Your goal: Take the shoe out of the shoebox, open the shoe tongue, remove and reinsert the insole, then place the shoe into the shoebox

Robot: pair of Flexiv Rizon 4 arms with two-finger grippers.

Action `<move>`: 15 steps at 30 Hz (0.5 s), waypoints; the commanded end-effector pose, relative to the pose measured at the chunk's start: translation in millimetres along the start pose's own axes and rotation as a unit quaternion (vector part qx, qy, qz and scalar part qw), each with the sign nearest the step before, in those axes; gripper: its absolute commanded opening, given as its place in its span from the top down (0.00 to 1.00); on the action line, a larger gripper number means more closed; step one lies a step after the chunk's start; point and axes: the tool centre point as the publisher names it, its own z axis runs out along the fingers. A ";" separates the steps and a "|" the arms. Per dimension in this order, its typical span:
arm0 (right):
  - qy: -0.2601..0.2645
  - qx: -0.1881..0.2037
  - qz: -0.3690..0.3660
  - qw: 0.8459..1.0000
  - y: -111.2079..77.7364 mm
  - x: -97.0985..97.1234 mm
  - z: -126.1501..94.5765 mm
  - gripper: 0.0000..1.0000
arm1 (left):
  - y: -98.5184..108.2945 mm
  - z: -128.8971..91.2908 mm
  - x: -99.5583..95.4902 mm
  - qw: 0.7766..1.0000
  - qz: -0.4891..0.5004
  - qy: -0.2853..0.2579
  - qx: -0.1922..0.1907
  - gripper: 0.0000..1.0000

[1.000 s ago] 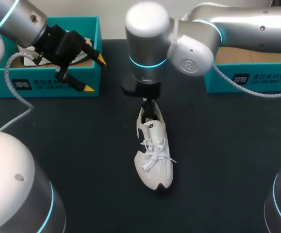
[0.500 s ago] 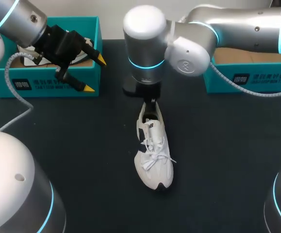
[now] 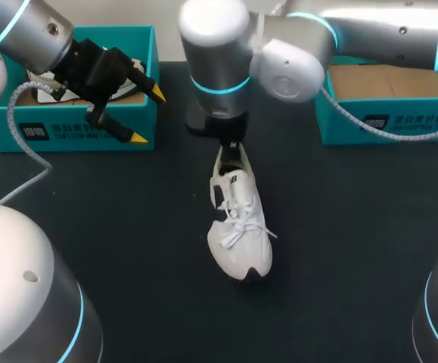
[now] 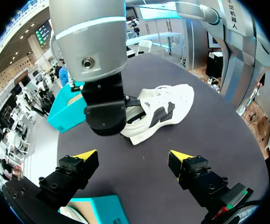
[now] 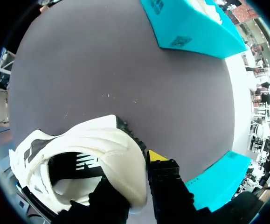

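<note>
White shoe (image 3: pixel 239 227) just off table (image 3: pixel 355 249), heel in right claw (image 3: pixel 231 146); left claw (image 3: pixel 148 116), tips apart, beside teal shoebox (image 3: pixel 67 134).

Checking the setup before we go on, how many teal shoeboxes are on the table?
2. The left shoebox sits at the table's far left, under the left gripper; the right shoebox sits at the far right. None seems hidden.

The right gripper holds a white shoe (image 3: pixel 239 234) just above the dark table's centre, left shoebox (image 3: pixel 67 130) and right shoebox (image 3: pixel 400 125) behind it.
</note>
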 end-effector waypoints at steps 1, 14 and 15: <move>-0.007 -0.014 -0.005 1.000 -16.6 -6.2 -62.4 1.00 | 0.2 0.0 0.4 1.000 0.000 0.000 -0.001 0.00; -0.033 -0.022 -0.064 0.997 -16.7 -28.4 -157.6 1.00 | 0.2 0.0 0.4 1.000 0.000 0.000 -0.001 0.00; -0.039 -0.024 -0.067 0.997 -16.6 -30.0 -162.6 1.00 | 0.2 0.0 0.4 1.000 0.000 0.000 -0.001 0.00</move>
